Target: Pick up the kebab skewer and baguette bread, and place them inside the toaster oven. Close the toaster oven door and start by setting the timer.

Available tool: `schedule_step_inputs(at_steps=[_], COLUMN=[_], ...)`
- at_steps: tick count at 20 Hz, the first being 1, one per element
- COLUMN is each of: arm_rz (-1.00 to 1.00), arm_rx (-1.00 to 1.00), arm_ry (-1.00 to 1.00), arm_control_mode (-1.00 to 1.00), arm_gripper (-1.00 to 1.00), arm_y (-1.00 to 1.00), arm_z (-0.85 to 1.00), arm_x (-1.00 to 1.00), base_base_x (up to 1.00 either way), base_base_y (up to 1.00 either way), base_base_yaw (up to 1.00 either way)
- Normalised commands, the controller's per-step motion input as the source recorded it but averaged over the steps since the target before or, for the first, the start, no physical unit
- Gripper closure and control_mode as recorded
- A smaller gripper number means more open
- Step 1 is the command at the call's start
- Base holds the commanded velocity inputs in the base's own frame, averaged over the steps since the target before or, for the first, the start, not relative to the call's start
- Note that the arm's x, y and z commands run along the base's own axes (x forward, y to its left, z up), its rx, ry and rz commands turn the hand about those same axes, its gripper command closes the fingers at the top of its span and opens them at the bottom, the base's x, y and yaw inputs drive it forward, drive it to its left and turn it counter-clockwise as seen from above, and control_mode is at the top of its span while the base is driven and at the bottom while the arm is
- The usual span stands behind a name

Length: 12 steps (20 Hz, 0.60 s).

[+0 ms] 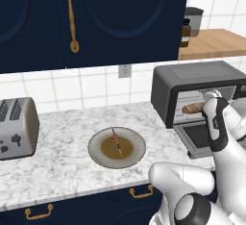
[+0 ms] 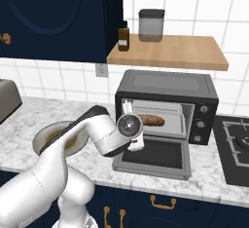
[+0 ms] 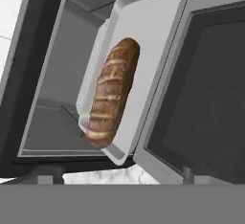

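Observation:
The baguette bread (image 3: 111,94) lies on a pale tray (image 3: 158,31) inside the toaster oven (image 2: 168,85), with nothing gripping it. The toaster oven door (image 2: 153,156) hangs open, dropped flat over the counter. My gripper (image 2: 128,111) hovers at the left of the oven mouth, just above the door, pointing in at the loaf; its jaws stand open and empty. The kebab skewer (image 1: 116,143) rests on a round plate (image 1: 102,160) on the marble counter, left of the oven. In the left base view the loaf (image 1: 192,107) shows inside the oven behind my hand.
A silver two-slot toaster (image 1: 17,128) stands at the counter's far left. The oven's knobs (image 2: 203,109) run down its right side, and a gas hob (image 2: 236,144) lies beyond. Above, a wooden shelf (image 2: 194,54) carries a jar (image 2: 151,25) and a bottle (image 2: 123,36).

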Motion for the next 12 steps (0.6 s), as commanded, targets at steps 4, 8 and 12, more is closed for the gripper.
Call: schedule_step_inputs(at_steps=[4,8,12], arm_rz=[0.32,0.41,0.45], arm_rx=[-0.15,-0.27,-0.26], arm_ry=[0.28,0.2,0.09], arm_control_mode=[-1.0,-1.0,-1.0], arm_gripper=[-1.0,-1.0,-1.0], arm_y=[0.76,1.0,1.0], arm_z=[0.39,0.02,-0.01], arm_x=[-0.38,-0.53,-0.41], base_base_x=[0.0,0.0,0.0], base_base_y=[0.0,0.0,0.0], base_base_yaw=[0.0,0.0,0.0])
